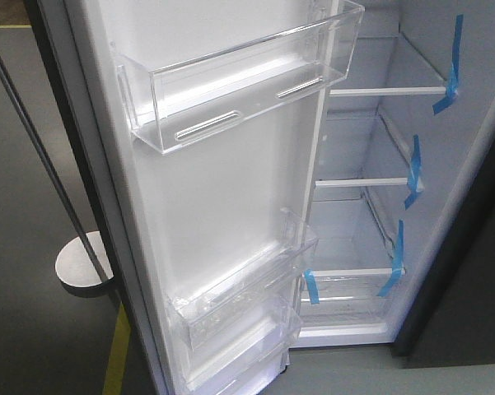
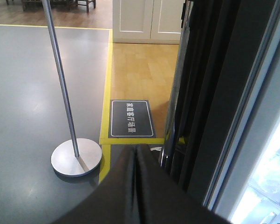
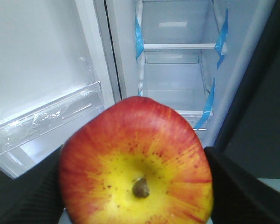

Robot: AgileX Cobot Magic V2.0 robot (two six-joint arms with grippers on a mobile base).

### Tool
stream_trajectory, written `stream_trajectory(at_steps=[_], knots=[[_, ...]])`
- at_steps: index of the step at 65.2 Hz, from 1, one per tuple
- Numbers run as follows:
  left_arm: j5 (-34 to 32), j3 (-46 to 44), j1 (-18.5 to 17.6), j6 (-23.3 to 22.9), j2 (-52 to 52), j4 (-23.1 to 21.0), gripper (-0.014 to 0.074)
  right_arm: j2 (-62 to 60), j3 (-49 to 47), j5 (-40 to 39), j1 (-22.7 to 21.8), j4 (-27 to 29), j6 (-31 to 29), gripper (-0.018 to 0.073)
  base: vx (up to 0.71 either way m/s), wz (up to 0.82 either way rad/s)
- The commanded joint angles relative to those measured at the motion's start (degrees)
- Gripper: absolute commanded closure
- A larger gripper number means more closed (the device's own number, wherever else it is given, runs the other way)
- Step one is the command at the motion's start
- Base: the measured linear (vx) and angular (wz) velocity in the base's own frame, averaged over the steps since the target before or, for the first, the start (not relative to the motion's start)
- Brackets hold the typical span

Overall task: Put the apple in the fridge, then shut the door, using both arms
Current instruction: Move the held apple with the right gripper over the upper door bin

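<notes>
Now: apple [image 3: 137, 163] gripped between fingers of right gripper [image 3: 139, 189], stem dimple toward camera, not yet inside. Fridge [image 3: 177, 79] cavity lies straight ahead of apple, slightly right; glass shelves [image 3: 177, 46] edged with blue tape [image 3: 139, 35]. Door [image 1: 222, 189] stands open on left, clear bins [image 1: 239, 90] on white inner face. Left gripper [image 2: 136, 163] pinched closed, empty, outside door by dark outer edge — likely nearer arm for closing push.

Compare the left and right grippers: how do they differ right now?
The left gripper is shut empty, jaws pressed together; the right gripper holds the apple. The left looks at floor beside the door; the right faces into the open fridge. Both are dark.
</notes>
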Motion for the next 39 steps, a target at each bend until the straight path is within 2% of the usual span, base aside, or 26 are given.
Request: stream_trajectory(at_steps=[1,39], knots=[[-4.2,1.1,0.0,-0.4,-0.8,-0.2,0.0601,0.3,-1.6,-4.0,-0.2,1.0,-0.1,0.0473,0.0,0.0],[-4.2,1.1,0.0,-0.4,-0.8,-0.2,0.0601,0.3,-1.6,-4.0,-0.2,1.0,-0.1,0.0473,0.0,0.0]])
